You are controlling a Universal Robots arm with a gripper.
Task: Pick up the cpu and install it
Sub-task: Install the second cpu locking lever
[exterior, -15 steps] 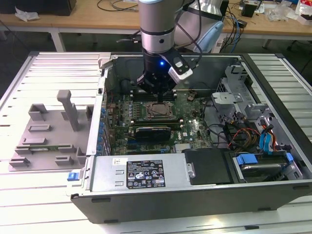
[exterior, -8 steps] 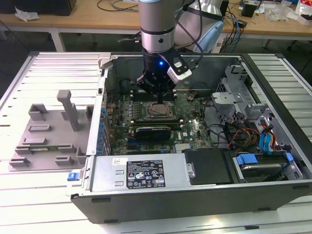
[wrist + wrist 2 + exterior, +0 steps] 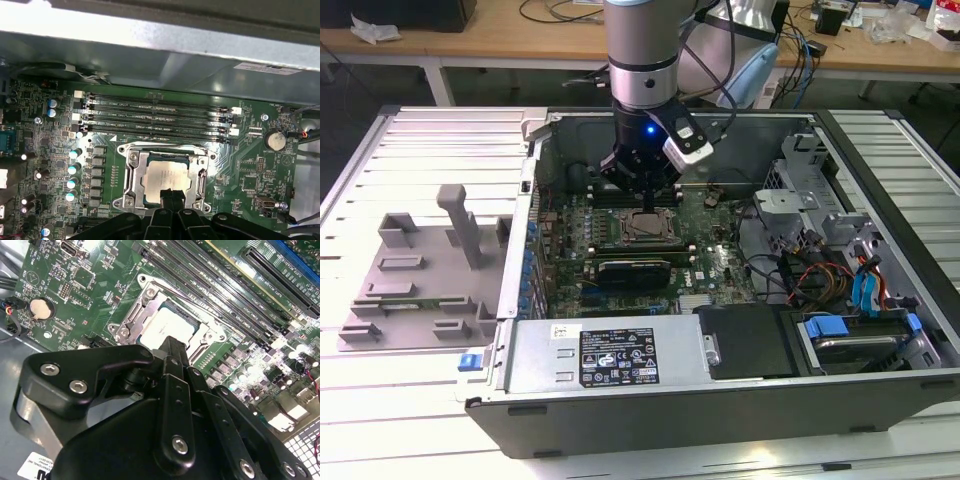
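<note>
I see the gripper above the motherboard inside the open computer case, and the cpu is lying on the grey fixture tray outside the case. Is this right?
Not quite. The gripper is above the motherboard inside the open computer case, but the cpu is not on the grey fixture tray. Both wrist views show it sitting in the motherboard's socket frame, right below the fingertips.

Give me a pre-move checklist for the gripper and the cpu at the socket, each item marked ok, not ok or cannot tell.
1. The cpu lies inside the socket frame: ok.
2. The cpu sits flat and square to the frame in both wrist views: ok, as far as visible.
3. The gripper is centred over the cpu's edge: ok.
4. Gripper fingers released from the cpu: cannot tell.
5. Memory slots beside the socket are clear of the gripper: ok.
6. The arm is clear of the case wall in the exterior view: ok.
</note>
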